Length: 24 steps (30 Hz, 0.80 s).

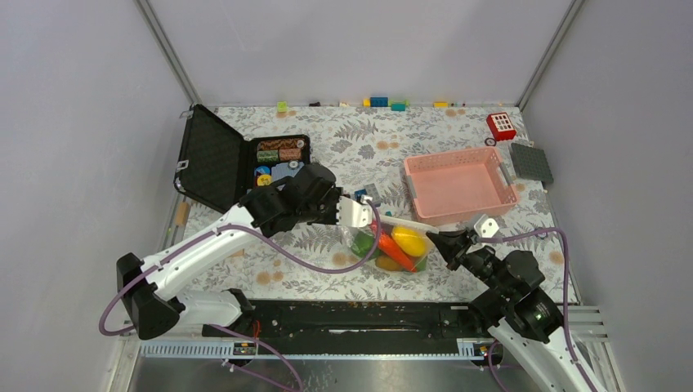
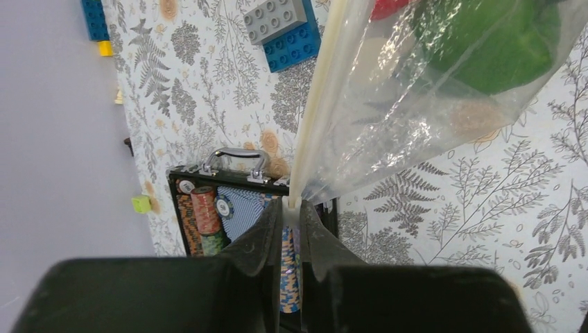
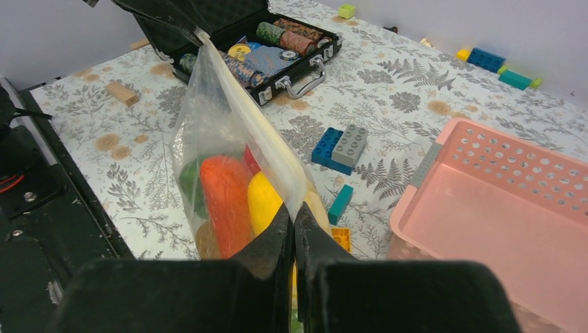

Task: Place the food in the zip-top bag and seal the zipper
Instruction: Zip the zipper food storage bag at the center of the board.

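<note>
Here the zip-top bag (image 3: 208,111) holds carrot (image 3: 225,201), yellow fruit (image 3: 263,202) and green pepper (image 2: 485,48).

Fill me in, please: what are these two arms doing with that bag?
Both arms hold the zip-top bag stretched between them: the left gripper is pinched on one end of the zipper, the right gripper on the other. The food, including an orange carrot, a yellow piece and a green pepper, is already inside. Whether the zipper is pressed shut along its whole length cannot be told.
</note>
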{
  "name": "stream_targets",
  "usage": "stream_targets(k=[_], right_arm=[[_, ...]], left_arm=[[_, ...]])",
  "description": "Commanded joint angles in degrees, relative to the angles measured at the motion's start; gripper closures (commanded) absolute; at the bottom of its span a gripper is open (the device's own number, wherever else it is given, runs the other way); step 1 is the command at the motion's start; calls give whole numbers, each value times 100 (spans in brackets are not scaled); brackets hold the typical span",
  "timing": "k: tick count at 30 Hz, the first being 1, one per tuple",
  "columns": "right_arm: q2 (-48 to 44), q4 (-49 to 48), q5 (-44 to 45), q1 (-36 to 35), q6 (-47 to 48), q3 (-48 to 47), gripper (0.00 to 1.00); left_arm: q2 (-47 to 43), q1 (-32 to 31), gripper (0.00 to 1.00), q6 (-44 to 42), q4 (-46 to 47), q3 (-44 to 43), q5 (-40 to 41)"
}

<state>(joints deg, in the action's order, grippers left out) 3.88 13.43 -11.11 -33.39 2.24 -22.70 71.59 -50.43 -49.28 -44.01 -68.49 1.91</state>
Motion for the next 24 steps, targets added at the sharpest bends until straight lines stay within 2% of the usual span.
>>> stream_targets(k=[1,4,8,14,19,24], right_arm=[[-118,104,376,32,-116,-490,100],[104,46,-202,26,-543,-606,100],[771,-106,-1095,33,-1639,-1008,100],[1532,6,-1568,26,-2976,-1446,100],[1816,-43,-1888,27,-3872,-1199,100],[1772,75,-1576,28,-4476,-765,100]], left_arm=[[-228,449,100,-508,-1054,-11,1590],[-278,447,100,-623,-1486,-305,1367],[-339,447,100,-823,-2517,-967,901],[-667,465,100,-1385,-3105,-788,1524],[-818,482,100,-1655,-3859,-1042,977],[-853,501,100,-1682,-3651,-640,752]])
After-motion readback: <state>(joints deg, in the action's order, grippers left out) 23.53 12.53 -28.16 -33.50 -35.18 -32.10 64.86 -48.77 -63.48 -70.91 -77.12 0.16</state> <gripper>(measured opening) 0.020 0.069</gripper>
